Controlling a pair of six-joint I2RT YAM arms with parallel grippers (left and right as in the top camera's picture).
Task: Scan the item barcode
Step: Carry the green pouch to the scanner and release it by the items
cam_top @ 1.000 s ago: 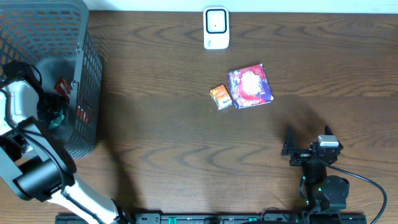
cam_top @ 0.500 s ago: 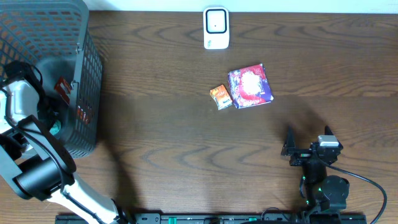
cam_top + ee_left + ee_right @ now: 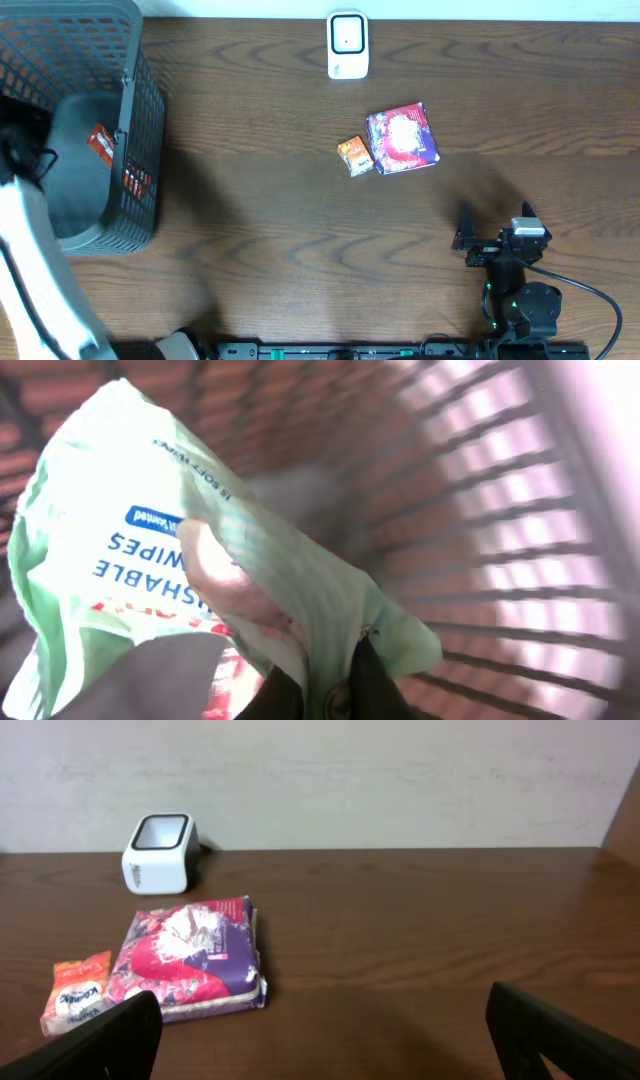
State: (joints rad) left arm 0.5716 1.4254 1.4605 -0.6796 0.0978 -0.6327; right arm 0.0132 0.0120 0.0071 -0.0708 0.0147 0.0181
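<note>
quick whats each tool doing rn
left tool: shut on the green wipes pack
right tool: open, holding nothing

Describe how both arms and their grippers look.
Right arm: black, with a grey camera block at the wrist and a black cable looping from the base. Its fingers are black. Left arm: white casing, blurred.

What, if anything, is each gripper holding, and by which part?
The left gripper pinches a pale green wipes packet by one edge, inside the basket. The right gripper is open, holding nothing.
</note>
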